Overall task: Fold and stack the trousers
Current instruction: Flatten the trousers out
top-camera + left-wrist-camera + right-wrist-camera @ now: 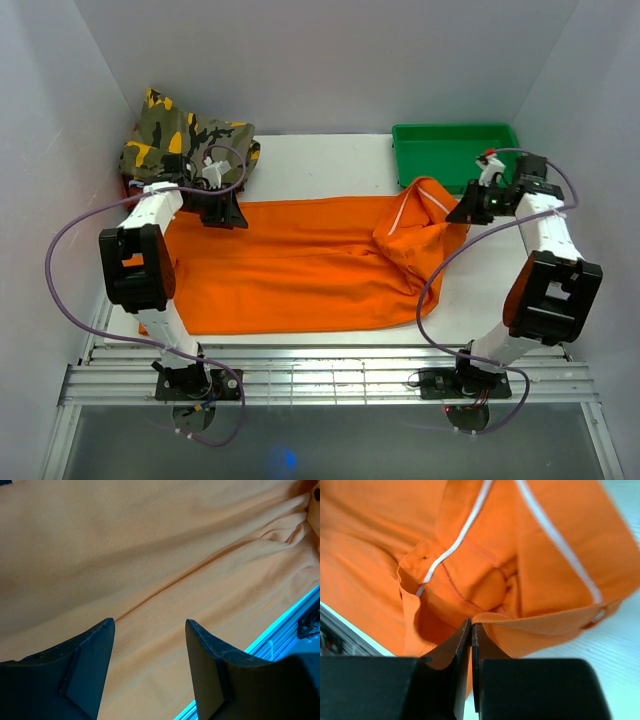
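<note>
- The worktop (pixel 330 160) carries everything. The trousers (pixel 290 265) lie spread flat across its middle, their long side running from the left arm to the right arm.
- The right end of the trousers is bunched into a raised hump just beside the right hand (pixel 471 625), with white trim (pixel 465 535) showing. That loose heap could fold crooked if carried over as it is.
- A folded camouflage garment (pixel 175 140) sits at the far left corner, just behind the left hand (pixel 150 625). Dragged cloth might nudge it.
- A green bin (pixel 455 128) stands at the far right corner, near the right hand. Lifted fabric could snag on its wall.
- The right hand is closed tight, its fingertips pinching the banded edge (pixel 540 625) of the trousers. The grip looks shallow and thin, so the cloth may slip free under its own weight once raised.
- The left hand is spread open and holds nothing, hanging just above flat orange cloth at the far left edge. If the right hand pulls alone, the whole garment would likely slide rather than fold.
</note>
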`<state>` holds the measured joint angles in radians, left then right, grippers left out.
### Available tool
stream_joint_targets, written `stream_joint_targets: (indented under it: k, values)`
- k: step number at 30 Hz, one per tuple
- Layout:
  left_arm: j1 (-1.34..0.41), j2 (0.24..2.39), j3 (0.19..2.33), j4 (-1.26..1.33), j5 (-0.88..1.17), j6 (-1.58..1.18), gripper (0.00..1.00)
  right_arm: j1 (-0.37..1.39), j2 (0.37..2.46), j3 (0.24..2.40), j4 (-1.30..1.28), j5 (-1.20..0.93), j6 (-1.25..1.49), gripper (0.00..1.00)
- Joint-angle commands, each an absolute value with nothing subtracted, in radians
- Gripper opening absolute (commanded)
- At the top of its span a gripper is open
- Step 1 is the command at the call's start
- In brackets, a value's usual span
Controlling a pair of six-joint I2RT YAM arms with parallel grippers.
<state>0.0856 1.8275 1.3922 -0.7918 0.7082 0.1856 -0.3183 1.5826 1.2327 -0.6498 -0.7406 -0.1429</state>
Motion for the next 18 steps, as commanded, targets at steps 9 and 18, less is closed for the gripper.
stream_joint_targets:
  k: [9, 18]
  values:
    - [0.061, 1.787, 1.332, -0.825, 0.727, 0.235, 0.68, 0.317, 1.749, 1.348, -0.909, -0.445, -0.405, 0.08]
    - [0.061, 1.761, 1.279, -0.81, 0.758, 0.235, 0.68, 0.354, 1.602, 1.327, -0.945, -0.333, -0.482, 0.65]
